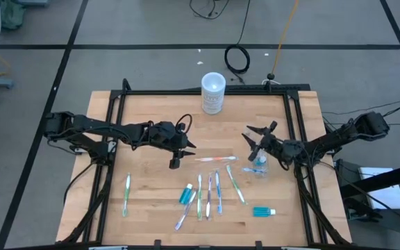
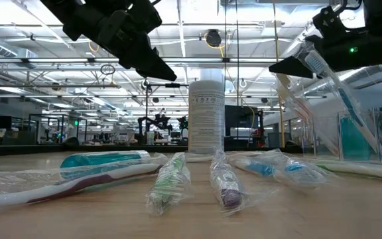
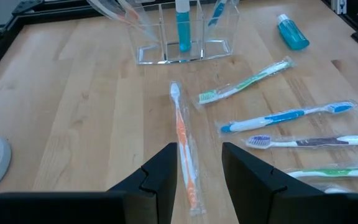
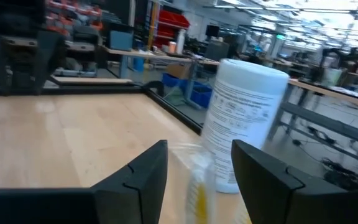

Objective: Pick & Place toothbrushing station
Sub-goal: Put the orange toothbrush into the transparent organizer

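Down at the front of the bench (image 1: 151,118), a row of wrapped toothbrushes (image 1: 209,194) lies side by side, with a teal tube (image 1: 185,194) just left of them and a second tube (image 1: 263,212) off to the right. One green brush (image 1: 126,194) sits alone, well apart on the left side.

Moving up to mid-bench, here's an orange toothbrush (image 3: 184,149) lying flat in its wrapper, and the left claw (image 3: 194,177) hovers just short of it, fingers spread with the brush showing in the gap between them, holding nothing. From above, the left claw (image 1: 178,154) sits just left of that brush.

Across from it stands the clear holder (image 3: 185,34), upright, with a blue brush and other items standing in its compartments. The right claw (image 1: 257,139) is just beside the holder, raised off the wood, fingers (image 4: 135,180) parted; a blurred pale and yellow shape shows between them, and whether it is gripped I cannot tell.

Farther back, at the far edge, a tall white canister (image 1: 213,92) stands upright.
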`<state>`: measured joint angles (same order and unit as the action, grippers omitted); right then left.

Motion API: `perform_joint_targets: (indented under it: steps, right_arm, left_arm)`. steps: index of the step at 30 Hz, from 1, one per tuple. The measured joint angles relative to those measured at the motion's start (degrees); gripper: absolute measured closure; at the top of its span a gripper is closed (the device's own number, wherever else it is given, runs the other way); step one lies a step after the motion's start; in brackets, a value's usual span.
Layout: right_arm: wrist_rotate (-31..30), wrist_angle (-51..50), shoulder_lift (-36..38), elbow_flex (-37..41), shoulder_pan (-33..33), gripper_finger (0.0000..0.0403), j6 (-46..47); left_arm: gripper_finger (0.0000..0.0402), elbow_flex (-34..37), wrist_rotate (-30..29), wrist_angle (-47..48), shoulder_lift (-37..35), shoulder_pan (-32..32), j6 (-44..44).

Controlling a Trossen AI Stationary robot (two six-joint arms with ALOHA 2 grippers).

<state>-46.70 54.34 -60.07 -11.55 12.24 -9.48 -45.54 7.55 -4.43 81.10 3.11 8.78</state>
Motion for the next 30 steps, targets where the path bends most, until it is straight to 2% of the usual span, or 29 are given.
perform_joint_targets:
  steps: [8, 13, 15, 20, 27, 30]
  right_arm:
    - [14.5, 4.0, 0.0, 0.0, -2.3, 0.0236, 0.2]
    - [27.9, 9.7, 0.0, 0.0, -4.2, 0.0239, 1.4]
    - [31.1, 11.7, -0.3, -0.4, -4.5, 0.0239, 3.1]
    - [32.1, 5.5, -3.6, -7.1, -3.4, 0.0242, 4.3]
    - [33.9, -8.9, -15.9, -23.6, -0.6, 0.0247, 4.3]
    - [31.6, -13.7, -21.3, -30.6, 1.0, 0.0243, 4.5]
  left_arm:
    - [0.0270, 0.0, 0.0, 0.0, 0.0, 0.0, -0.5]
    - [0.0270, 0.0, 0.1, 1.6, 0.0, 0.0, -5.4]
    - [0.0270, 0.0, 0.1, 3.8, 0.0, 0.0, -7.4]
    - [0.0270, 0.0, -0.1, 13.2, 0.0, -0.3, -16.0]
    - [0.0270, 0.0, -0.1, 24.1, 0.0, -3.3, -21.1]
    - [0.0270, 0.0, -0.1, 25.5, 0.0, -4.5, -24.5]
